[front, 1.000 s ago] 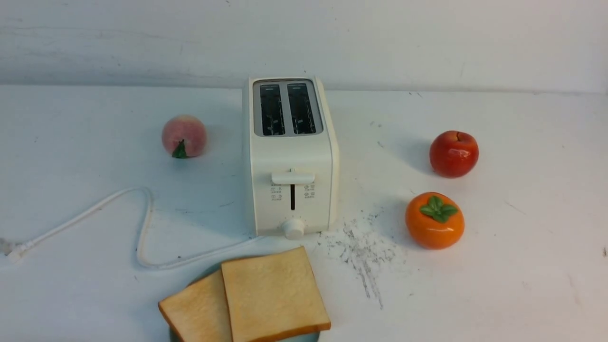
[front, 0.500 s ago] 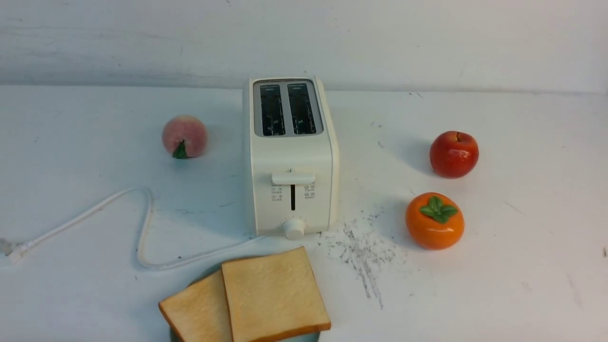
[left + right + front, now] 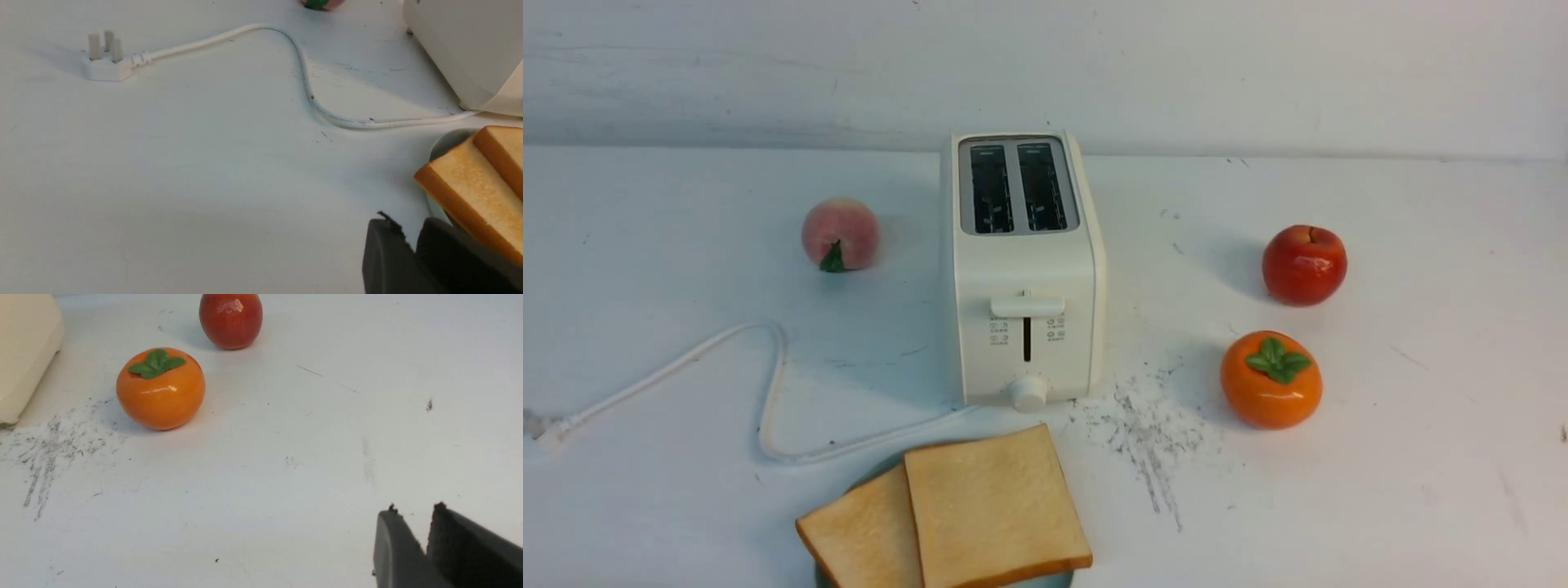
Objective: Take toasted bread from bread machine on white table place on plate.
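Observation:
The bread machine (image 3: 1023,269) stands mid-table on the white table (image 3: 1421,490), and both of its slots are empty. Two slices of toasted bread lie overlapping on the plate (image 3: 447,141) at the near edge, the right slice (image 3: 992,502) resting partly on the left slice (image 3: 862,535). Neither arm shows in the front view. In the left wrist view my left gripper (image 3: 410,224) hovers beside the plate and the lower slice (image 3: 470,192), its fingertips a little apart with nothing between them. Over bare table, my right gripper (image 3: 414,510) also stands slightly open and holds nothing.
A peach (image 3: 840,233) sits left of the toaster. A red apple (image 3: 1303,265) and an orange persimmon (image 3: 1270,379) sit to its right. The white power cord (image 3: 768,392) loops across the left side to its plug (image 3: 104,61). Grey scuffs (image 3: 1147,425) mark the table.

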